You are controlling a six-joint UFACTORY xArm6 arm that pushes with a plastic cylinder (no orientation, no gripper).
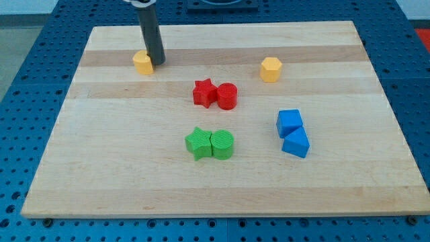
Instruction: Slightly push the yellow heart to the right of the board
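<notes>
The robot shows only as a straight dark grey rod (150, 33), round in section and smooth, with a dull sheen down its length. Its upper end meets a wider, paler collar cut off by the view's top edge. My tip (156, 64) is the rod's blunt, flat lower end, the same dark grey. No cables, screws or markings can be made out.

One raised view, angled down, whole board (222, 195)

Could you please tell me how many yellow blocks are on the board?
2: the yellow heart at the view's upper left beside my tip, and a yellow hexagon at upper right.
</notes>
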